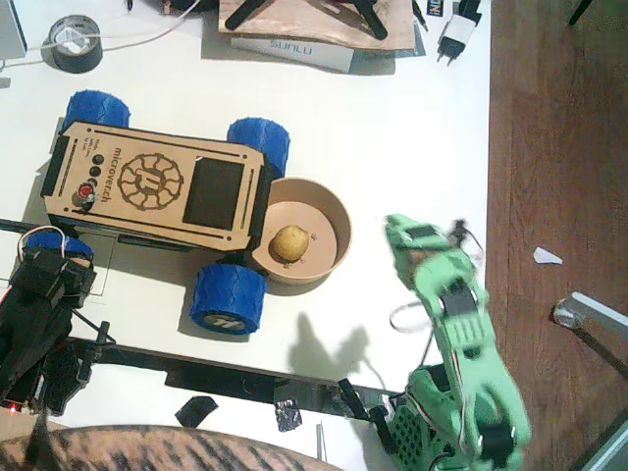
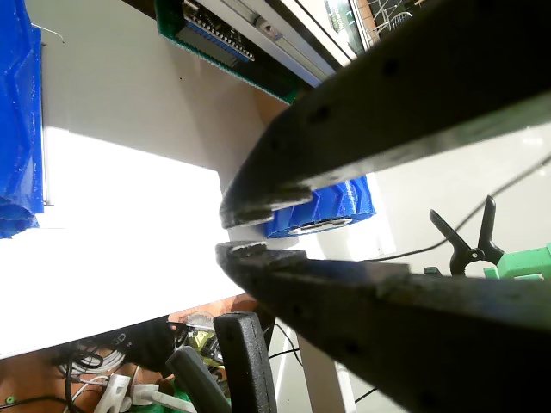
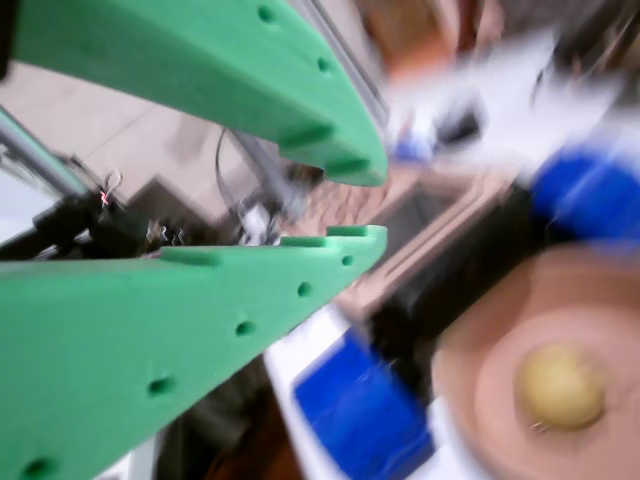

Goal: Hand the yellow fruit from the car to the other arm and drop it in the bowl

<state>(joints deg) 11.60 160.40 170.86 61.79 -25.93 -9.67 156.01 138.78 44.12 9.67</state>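
The yellow fruit [image 1: 289,243] lies inside the bowl [image 1: 336,211], which sits on the white table [image 1: 392,128] touching the car [image 1: 157,186] between its two right-hand blue wheels. The green right arm [image 1: 461,334] rises from the lower right edge, its gripper [image 1: 397,234] just beside the bowl's rim and holding nothing. The black left arm [image 1: 39,324] is folded at the lower left corner, and a black tape roll [image 1: 76,44] lies at the top left.
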